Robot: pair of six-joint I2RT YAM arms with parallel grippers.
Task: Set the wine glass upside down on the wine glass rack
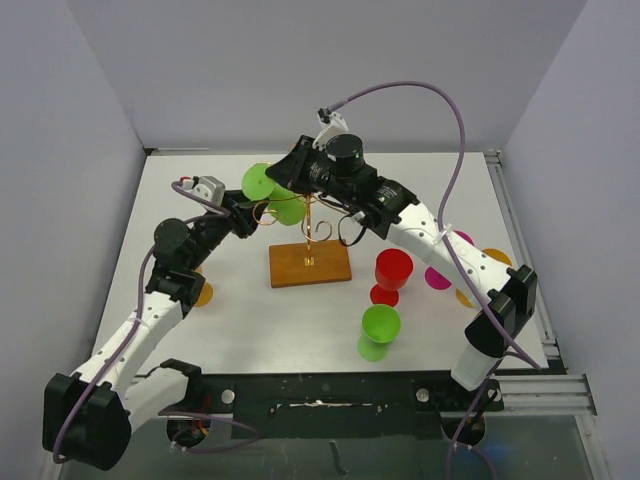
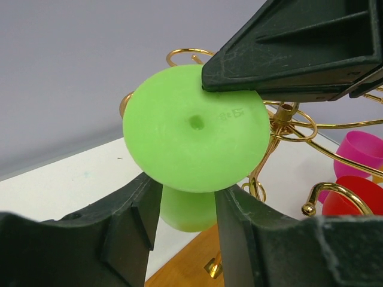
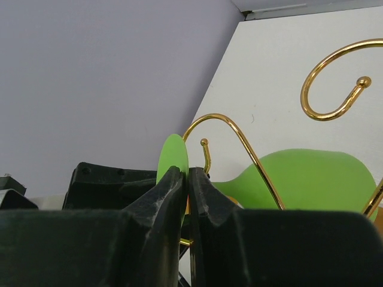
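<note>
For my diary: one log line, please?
green wine glass: at rack | right end effector: pinching its foot | left end effector: open around it

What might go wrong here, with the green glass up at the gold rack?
1. The right gripper pinches only the thin edge of the glass's foot. With the left gripper open, the glass may twist or slip out.
2. The glass is upside down among the rack's wire arms, not hanging. Let go now, it would probably fall.
3. Both arms crowd the thin rack, so a nudge might tip it.
</note>
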